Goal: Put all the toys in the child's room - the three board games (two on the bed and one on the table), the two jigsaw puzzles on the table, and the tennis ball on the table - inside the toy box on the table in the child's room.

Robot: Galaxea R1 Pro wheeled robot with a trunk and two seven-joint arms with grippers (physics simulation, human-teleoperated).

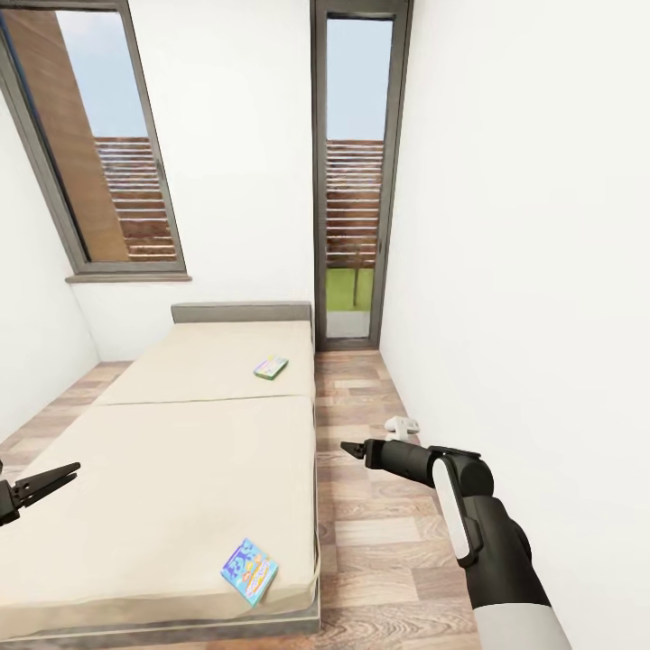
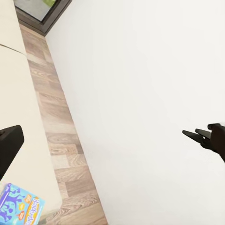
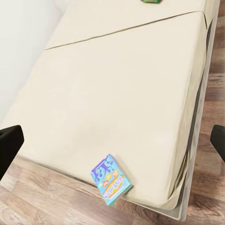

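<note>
While both arms hover empty:
Right gripper [image 1: 350, 449]: jaws apart, blue board game [image 1: 249, 570] below, left.
Left gripper [image 1: 56, 478]: jaws apart.
Risk: mattress-edge grasp may knock box floorward.

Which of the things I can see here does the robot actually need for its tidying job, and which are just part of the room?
Part of the job:
- blue board game near the bed's foot corner
- green board game farther up the mattress
- bed they lie on

Just there:
- tall windows
- wood-plank floor
</note>
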